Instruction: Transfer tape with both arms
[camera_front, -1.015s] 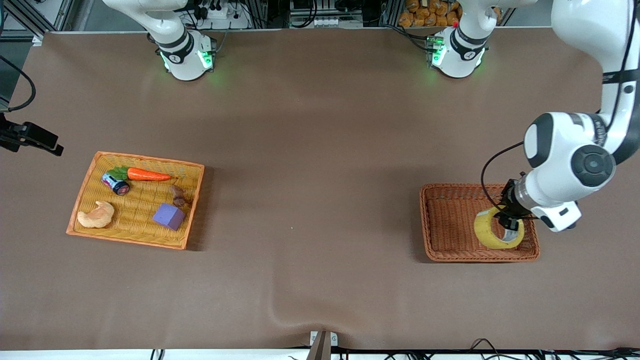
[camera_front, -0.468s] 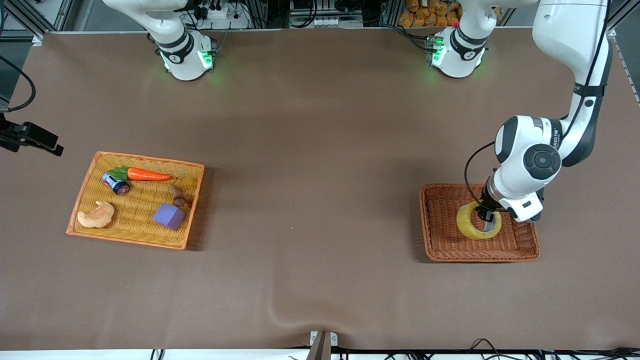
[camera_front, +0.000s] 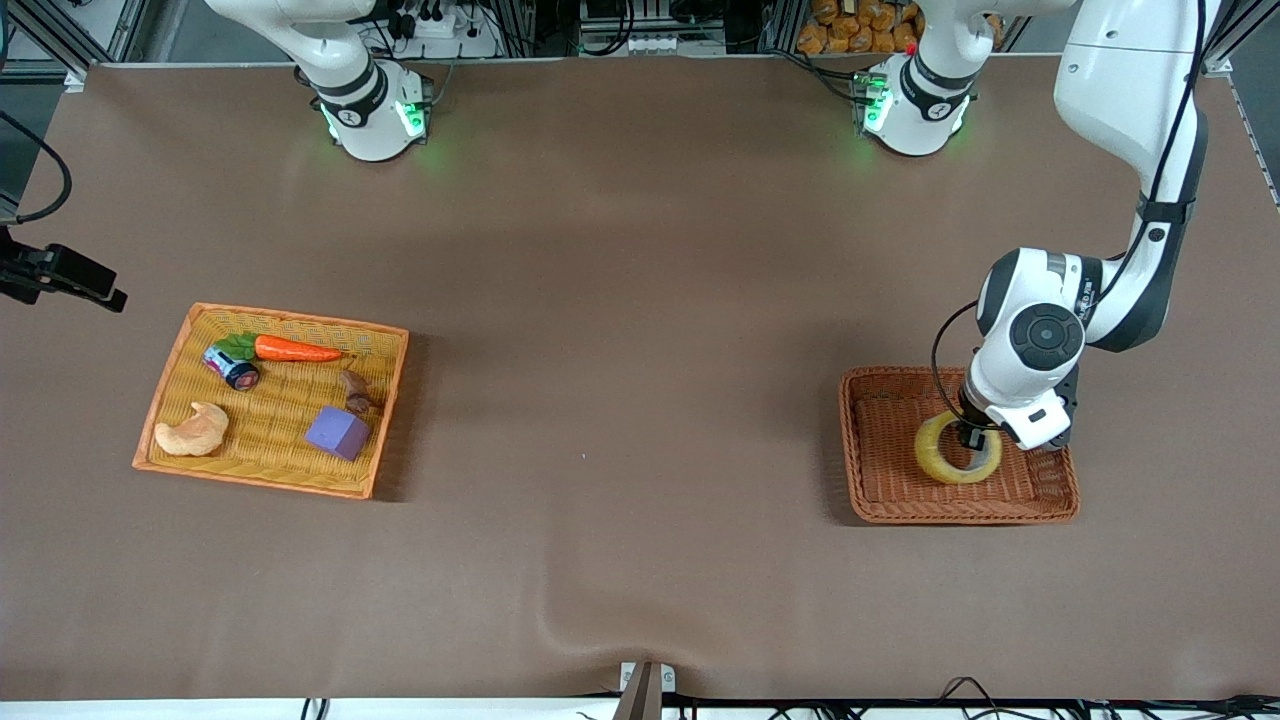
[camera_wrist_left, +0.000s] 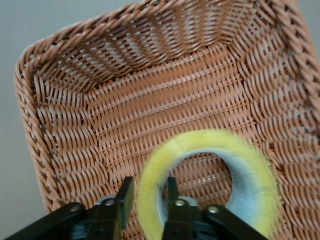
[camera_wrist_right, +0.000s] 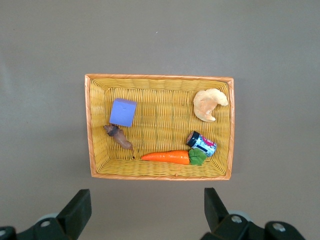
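Observation:
The tape (camera_front: 945, 468), a yellowish ring with a grey core, lies in the brown wicker basket (camera_front: 860, 450) at the left arm's end of the table. My left gripper (camera_front: 970, 437) is down at the tape, one finger inside the ring and one outside. In the left wrist view the jaws (camera_wrist_left: 148, 192) straddle the tape's wall (camera_wrist_left: 210, 140), and a thin gap shows at the outer finger (camera_wrist_left: 125, 192). My right gripper (camera_wrist_right: 145, 215) is open and empty, high over the table beside the yellow basket (camera_wrist_right: 87, 125). It is at the left edge of the front view.
The yellow basket (camera_front: 250, 478) at the right arm's end holds a purple cube (camera_front: 337, 432), a tan croissant toy (camera_front: 192, 430), a carrot (camera_front: 295, 349), a small can (camera_front: 232, 367) and a brown piece (camera_front: 357, 391). Brown tabletop lies between the baskets.
My left arm has carried the tape from the basket's outer edge toward its middle and lowered it to the basket floor. The right arm has not moved.

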